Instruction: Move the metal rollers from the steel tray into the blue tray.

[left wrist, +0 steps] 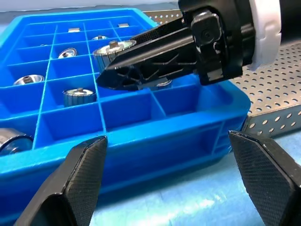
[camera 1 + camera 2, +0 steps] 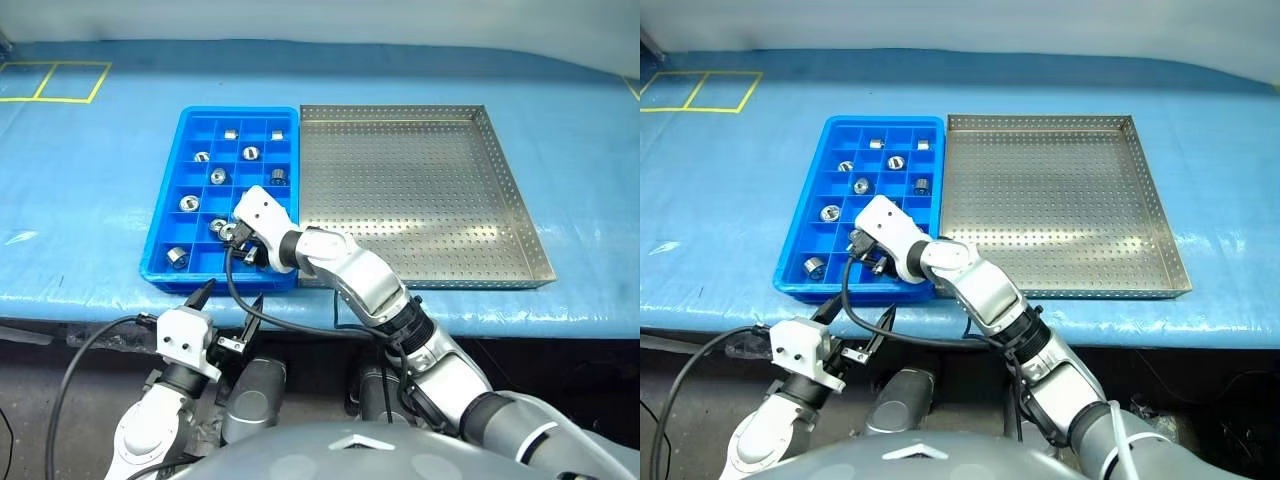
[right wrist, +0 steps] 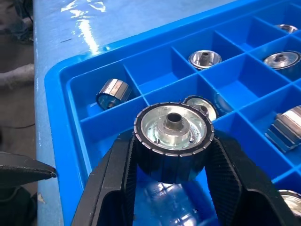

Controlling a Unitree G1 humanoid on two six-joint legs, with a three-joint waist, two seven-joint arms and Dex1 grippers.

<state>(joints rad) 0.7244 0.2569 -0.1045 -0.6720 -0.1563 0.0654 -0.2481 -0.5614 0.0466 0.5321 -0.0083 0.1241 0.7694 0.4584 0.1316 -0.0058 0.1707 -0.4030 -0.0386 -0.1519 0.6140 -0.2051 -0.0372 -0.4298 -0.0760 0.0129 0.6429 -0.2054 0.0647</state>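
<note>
Last roller over the blue tray

From the head we saw the steel tray bare and rollers filling the blue tray; the left wrist showed our left hand spread wide; the right wrist showed our right hand pinching one roller.

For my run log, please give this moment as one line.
right gripper: holds metal roller over blue tray | left gripper: open | steel tray: empty

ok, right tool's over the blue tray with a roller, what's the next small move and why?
Probably lower a little and open. The right tool grips a roller upright above the blue tray, over a near-row compartment. The steel tray looks bare, so this may be the last one.
</note>
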